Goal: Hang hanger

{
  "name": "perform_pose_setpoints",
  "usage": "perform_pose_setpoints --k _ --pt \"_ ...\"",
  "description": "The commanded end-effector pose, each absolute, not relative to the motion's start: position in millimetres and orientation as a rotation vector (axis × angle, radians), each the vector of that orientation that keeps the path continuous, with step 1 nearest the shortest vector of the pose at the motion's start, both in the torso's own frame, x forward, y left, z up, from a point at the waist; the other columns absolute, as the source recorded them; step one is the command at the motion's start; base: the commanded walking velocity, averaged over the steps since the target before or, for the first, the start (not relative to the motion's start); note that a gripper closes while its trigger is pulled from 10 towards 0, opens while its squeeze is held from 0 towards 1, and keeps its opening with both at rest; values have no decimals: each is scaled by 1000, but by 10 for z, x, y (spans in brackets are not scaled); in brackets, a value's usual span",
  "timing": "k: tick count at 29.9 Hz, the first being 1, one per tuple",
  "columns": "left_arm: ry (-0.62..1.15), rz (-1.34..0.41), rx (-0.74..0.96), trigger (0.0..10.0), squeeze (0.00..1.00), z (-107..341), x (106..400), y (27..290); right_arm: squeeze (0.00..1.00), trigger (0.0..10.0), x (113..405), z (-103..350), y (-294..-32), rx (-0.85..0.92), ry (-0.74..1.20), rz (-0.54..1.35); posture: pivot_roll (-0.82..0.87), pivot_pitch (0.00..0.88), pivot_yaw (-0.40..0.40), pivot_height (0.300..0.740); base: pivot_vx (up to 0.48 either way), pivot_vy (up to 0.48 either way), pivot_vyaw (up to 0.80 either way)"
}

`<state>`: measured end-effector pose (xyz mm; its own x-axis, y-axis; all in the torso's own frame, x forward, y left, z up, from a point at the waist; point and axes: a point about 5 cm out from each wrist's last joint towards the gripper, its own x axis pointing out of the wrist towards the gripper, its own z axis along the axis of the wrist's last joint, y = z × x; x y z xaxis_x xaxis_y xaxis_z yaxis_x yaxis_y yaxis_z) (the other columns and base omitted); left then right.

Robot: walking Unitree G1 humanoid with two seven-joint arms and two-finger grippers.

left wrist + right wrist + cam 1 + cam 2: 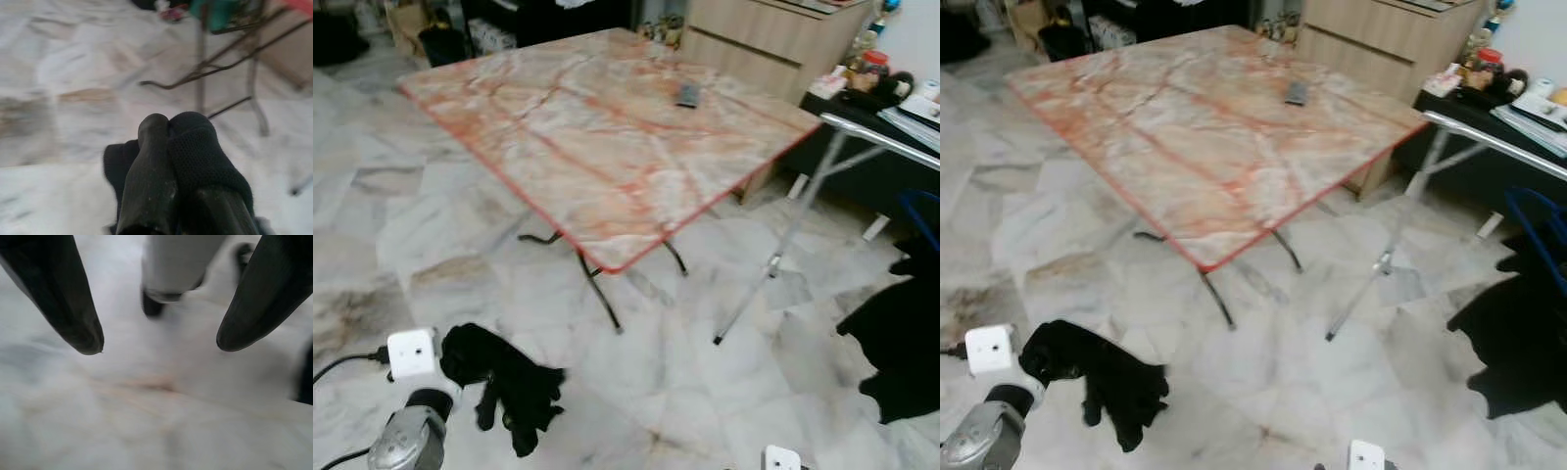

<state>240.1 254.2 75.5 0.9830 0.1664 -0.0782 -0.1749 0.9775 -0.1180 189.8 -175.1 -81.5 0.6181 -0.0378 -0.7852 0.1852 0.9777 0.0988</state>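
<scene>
My left gripper point(168, 122) hangs low at the front left, its two black fingers pressed together with a black cloth point(514, 392) bunched around them and drooping toward the floor. At the far right edge, a blue hanger point(1540, 217) peeks out under the silver bar of a clothes rack point(876, 137). A black garment point(901, 343) hangs below it. Over the pale marble floor, my right gripper point(159, 347) stands open with nothing between its fingers.
A folding table point(607, 127) with a marble-pattern top and red rim stands ahead, a dark remote point(688, 95) lying on it. The rack's slanted legs point(773, 264) reach the floor beside it. A wooden cabinet point(764, 39) and a cluttered dark shelf point(871, 93) are behind.
</scene>
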Motion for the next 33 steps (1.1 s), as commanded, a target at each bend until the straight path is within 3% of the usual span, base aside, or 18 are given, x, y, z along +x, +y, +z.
perform_pose_setpoints --k 1,7,33 --pt "43 156 -132 10000 0 806 2429 2494 0 10000 1838 -839 -1826 163 916 -147 25 133 -31 740 0 480 0" --pt "39 154 -132 10000 0 816 2441 2494 0 10000 1835 -842 -1822 170 923 -147 26 131 -31 740 0 454 -256" --pt "32 153 -131 10000 0 833 2440 2489 0 10000 1837 -843 -1817 171 928 -151 31 137 -32 740 0 0 -744"
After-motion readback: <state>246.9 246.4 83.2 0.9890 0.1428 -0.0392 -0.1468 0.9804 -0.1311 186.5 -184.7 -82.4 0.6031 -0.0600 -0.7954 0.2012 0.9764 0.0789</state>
